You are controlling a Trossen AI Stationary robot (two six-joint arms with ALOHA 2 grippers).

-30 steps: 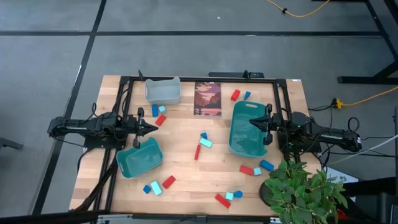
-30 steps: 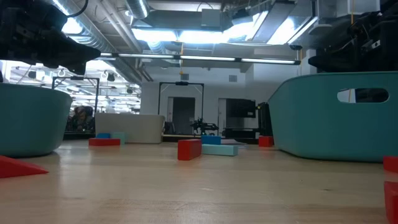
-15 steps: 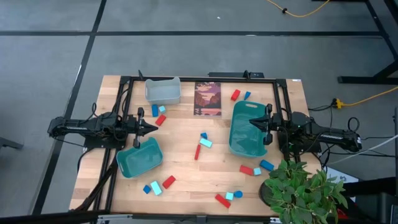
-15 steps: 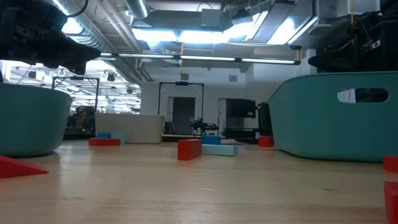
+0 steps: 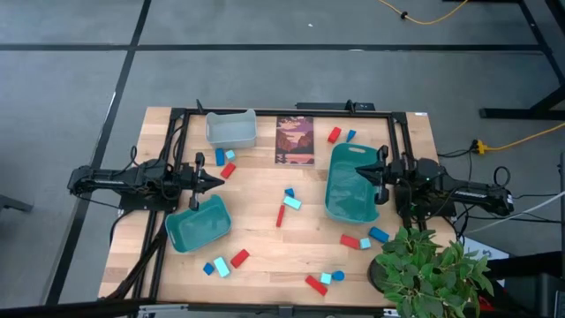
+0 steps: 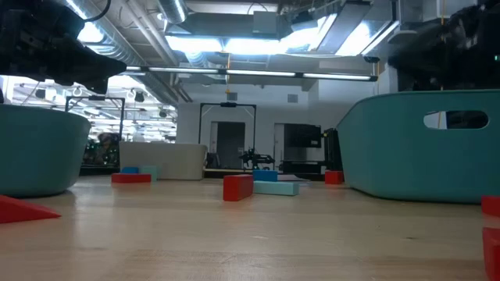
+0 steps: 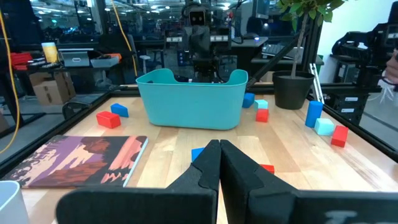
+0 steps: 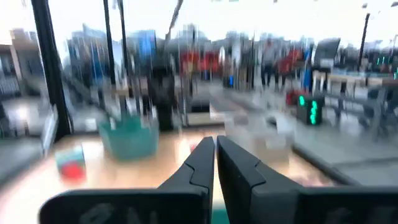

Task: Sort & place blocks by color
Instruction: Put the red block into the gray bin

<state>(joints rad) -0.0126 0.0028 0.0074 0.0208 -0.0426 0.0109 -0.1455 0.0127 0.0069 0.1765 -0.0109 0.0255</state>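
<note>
A pale wooden table (image 5: 265, 247) stands on a grey floor, with an open workshop of pipes and ceiling lights behind it in the low view. Taking the dark picture card (image 5: 295, 140) at the far edge as the landmark: a grey bin (image 5: 231, 128) sits just to its left, a large teal bin (image 5: 350, 181) stands near its right and reaches toward the near edge, and a smaller teal bin (image 5: 198, 223) lies well to its near left. The blocks (image 5: 284, 208) are all loose on the table in red, dark blue and cyan; none shows inside a bin. A few lie just right of the card, a few just nearer than the grey bin, a small cluster sits directly nearer than the card, and the rest are scattered well nearer, some toward a potted plant (image 5: 430, 265) and three by the small teal bin. The left gripper (image 5: 214, 182) hangs above the table beyond the small teal bin, its fingers pressed together on nothing. The right gripper (image 5: 360, 174) hovers over the large teal bin's right rim, fingers together and likewise empty. Sorting looks not yet begun. The main risk, as I judge it, is the right arm clipping that tall rim and shoving the bin into the middle blocks. Blocks touching each other could also be nudged away or picked up in pairs, and dark blue could be mistaken for cyan.
</note>
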